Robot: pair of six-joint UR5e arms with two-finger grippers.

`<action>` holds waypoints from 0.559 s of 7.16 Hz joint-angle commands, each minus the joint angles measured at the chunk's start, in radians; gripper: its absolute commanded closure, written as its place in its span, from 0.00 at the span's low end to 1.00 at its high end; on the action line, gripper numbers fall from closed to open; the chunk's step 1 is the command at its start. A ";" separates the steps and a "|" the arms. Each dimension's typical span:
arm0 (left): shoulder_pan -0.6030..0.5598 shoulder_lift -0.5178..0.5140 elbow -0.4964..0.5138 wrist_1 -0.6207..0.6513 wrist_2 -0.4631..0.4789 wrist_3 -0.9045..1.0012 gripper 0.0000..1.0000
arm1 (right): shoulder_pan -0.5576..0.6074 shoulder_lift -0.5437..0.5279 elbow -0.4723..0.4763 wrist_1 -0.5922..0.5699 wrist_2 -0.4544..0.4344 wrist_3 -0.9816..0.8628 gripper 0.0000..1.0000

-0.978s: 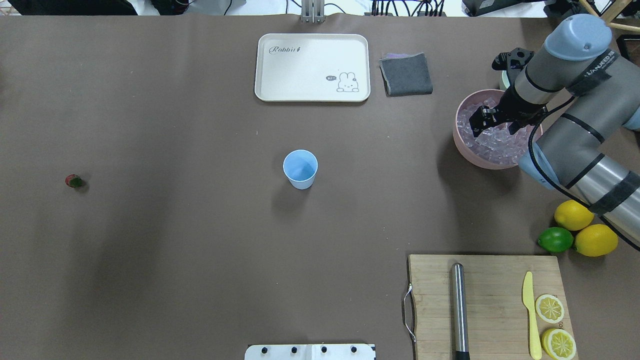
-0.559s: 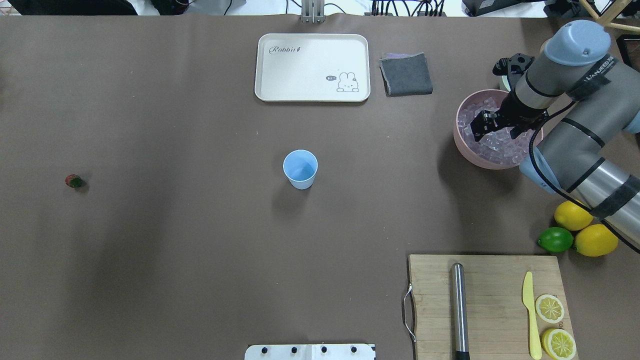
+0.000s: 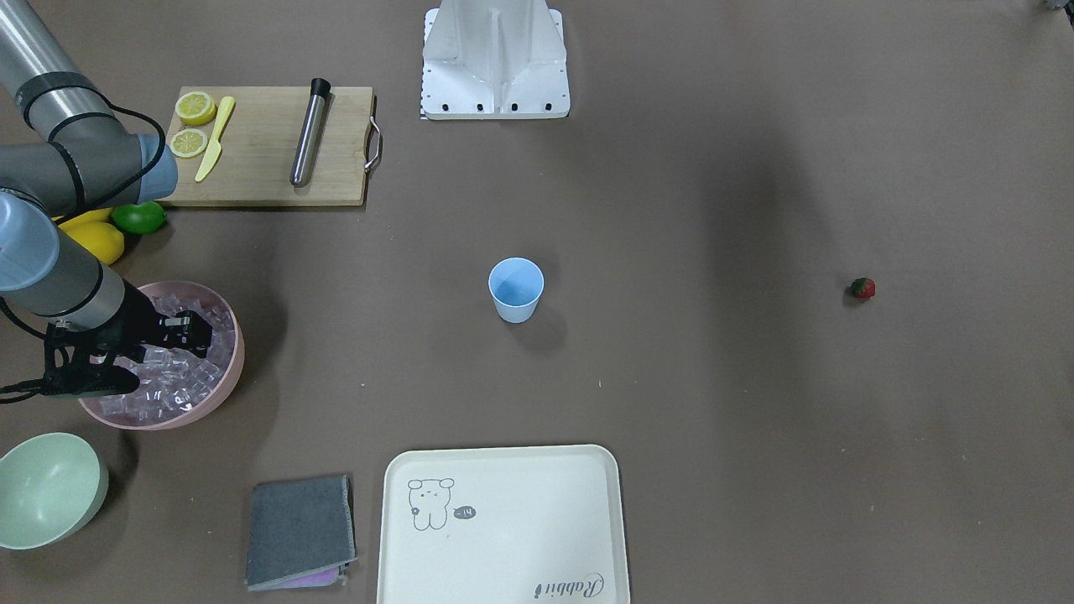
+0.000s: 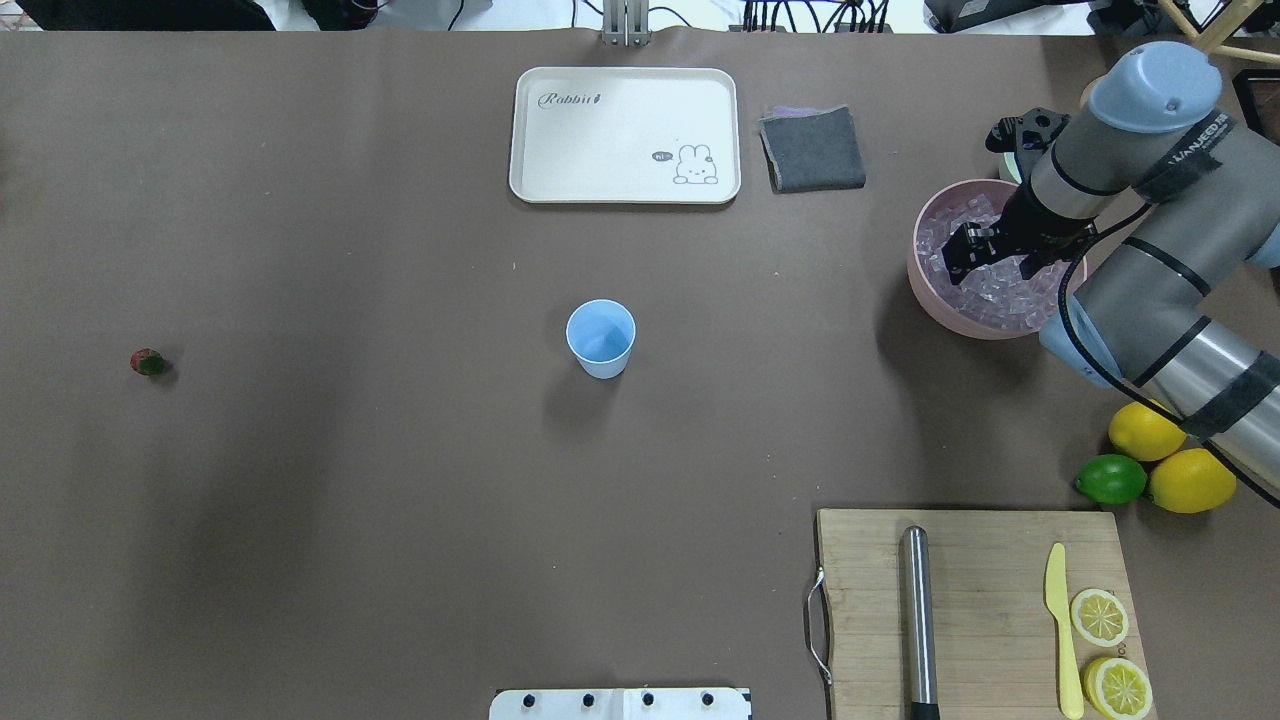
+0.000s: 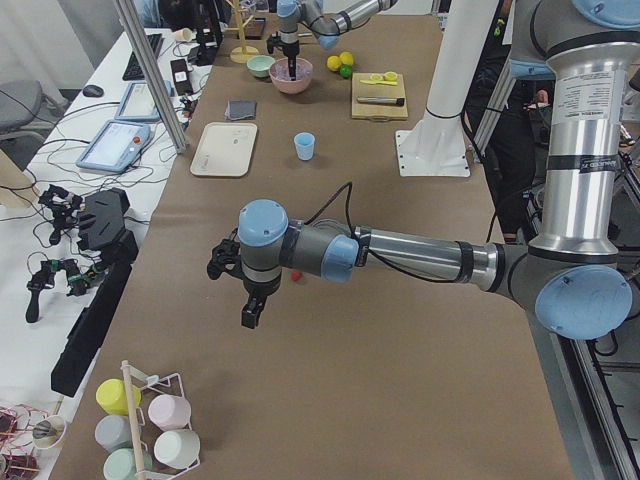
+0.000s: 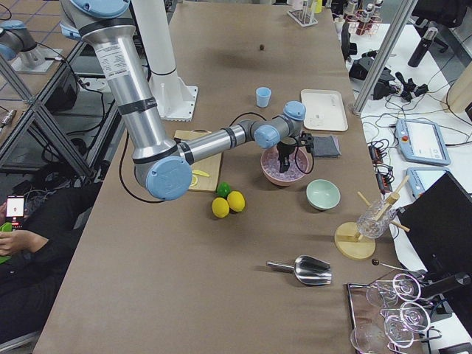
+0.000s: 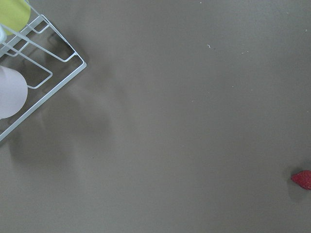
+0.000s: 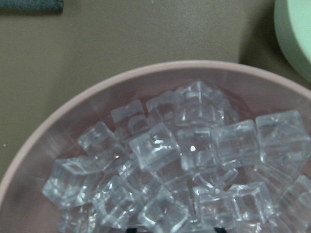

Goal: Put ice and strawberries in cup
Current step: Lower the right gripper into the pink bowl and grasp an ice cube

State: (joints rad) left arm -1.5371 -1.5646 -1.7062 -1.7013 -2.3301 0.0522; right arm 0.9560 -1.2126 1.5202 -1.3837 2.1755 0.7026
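1. Right gripper has sunk lower into the pink bowl over the past second, jaws parted, its tips now down among the ice; no cube looks gripped yet.
2. By my reading, that leaves the first step, taking a cube, on the point of a grab.
3. Cup stands upright and empty at mid-bench, well apart from the bowl.
4. Strawberry lies alone far to the robot's left, unmoved; the left gripper hangs near it, wide or narrow I cannot tell.
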 commanded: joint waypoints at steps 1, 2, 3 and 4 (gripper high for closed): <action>0.000 0.000 -0.004 0.000 0.000 0.000 0.02 | 0.003 0.002 0.003 -0.003 0.006 0.000 1.00; 0.000 0.000 -0.004 0.000 0.000 0.000 0.02 | 0.010 0.005 0.003 -0.006 0.013 -0.002 1.00; 0.000 -0.003 -0.004 0.000 0.000 0.000 0.02 | 0.023 0.008 0.005 -0.009 0.023 -0.002 1.00; 0.000 -0.008 -0.003 0.002 0.000 0.000 0.02 | 0.044 0.011 0.018 -0.014 0.049 -0.002 1.00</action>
State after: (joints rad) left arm -1.5370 -1.5678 -1.7098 -1.7009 -2.3301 0.0521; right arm 0.9786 -1.2049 1.5278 -1.3924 2.2003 0.7012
